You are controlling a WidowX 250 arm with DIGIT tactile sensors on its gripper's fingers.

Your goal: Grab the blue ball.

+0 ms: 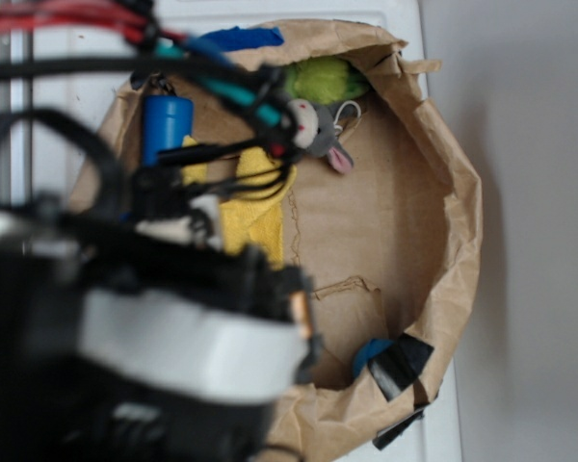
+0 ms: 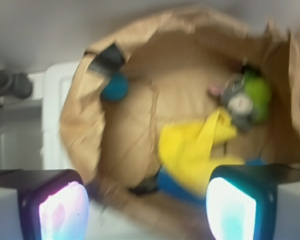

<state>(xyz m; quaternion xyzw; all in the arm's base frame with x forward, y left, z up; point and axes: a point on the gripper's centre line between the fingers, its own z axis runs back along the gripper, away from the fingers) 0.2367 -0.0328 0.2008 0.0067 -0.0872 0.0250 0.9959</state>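
White appliance-like top (image 1: 433, 423) under everything, pale grey wall at the right of the exterior frame. On it sits a wide crumpled brown paper bag (image 1: 458, 207), rolled rim, creased matte floor.

Nearest, lower left of the exterior view: blurred black-and-white robot arm (image 1: 164, 337), cables red, teal and black running to upper left; it hides much of the bag's left side. In the wrist view the gripper (image 2: 147, 202) shows as two black finger pads with glowing pale faces at the bottom corners, standing wide apart, nothing between them, above the bag.

Small round medium-blue ball (image 1: 371, 354) lies on the bag floor at lower right of the exterior frame, tight against the wall, partly covered by a strip of black tape (image 1: 401, 364) on the rim; in the wrist view it is upper left, below the tape, well apart from the pads.

Mid-bag: soft yellow cloth (image 1: 255, 217), rumpled, partly behind the arm. Beyond it, blue cylinder (image 1: 166, 125), smooth, on its side at the left wall. Grey plush mouse (image 1: 318, 128) with pink ear, touching a fuzzy lime-green plush (image 1: 326, 79) at the far wall. Flat dark-blue sheet (image 1: 243, 38) at the top edge, cut off by cables, outside the rim or on it, cannot tell.

Wrist view is motion-blurred; a blue shape under the cloth is unclear.
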